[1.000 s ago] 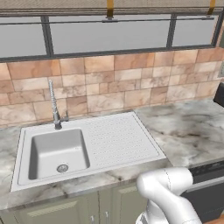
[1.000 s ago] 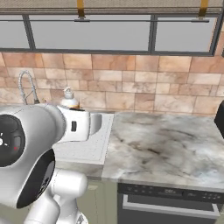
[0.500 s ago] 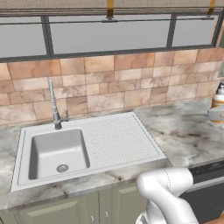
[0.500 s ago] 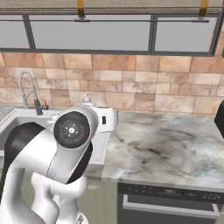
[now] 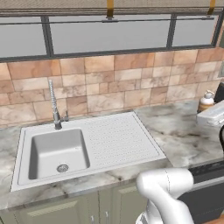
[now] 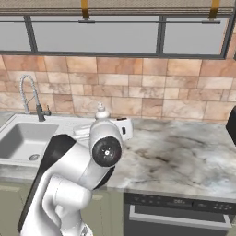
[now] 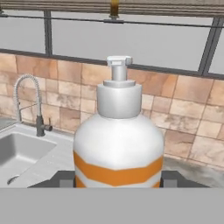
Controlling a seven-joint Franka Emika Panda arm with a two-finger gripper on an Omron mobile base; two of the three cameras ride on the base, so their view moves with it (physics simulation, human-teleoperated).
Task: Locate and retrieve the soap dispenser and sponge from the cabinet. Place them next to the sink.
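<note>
The soap dispenser [image 7: 118,140], a white-and-orange pump bottle, stands upright between my dark fingertips [image 7: 65,179], with my gripper [image 7: 118,180] shut on its lower body. In the left base view the soap dispenser [image 5: 205,101] hangs over the marble counter at the far right, well right of the sink [image 5: 26,135]. Its white pump top [image 6: 101,112] pokes up behind my elbow in the right base view, in line with the sink's drainboard. The sponge is out of view.
A chrome spring-coil faucet [image 5: 54,105] rises behind the basin. Marble counter [image 6: 184,152] stretches to the right of the sink. A dark appliance front [image 6: 179,212] sits under it and a dark object [image 6: 231,122] stands at its right end. Tiles and a window run behind.
My arm has swung round with the dispenser. The bottle came into the left base view at its right edge and moved further in. My elbow shifted right in the right base view.
</note>
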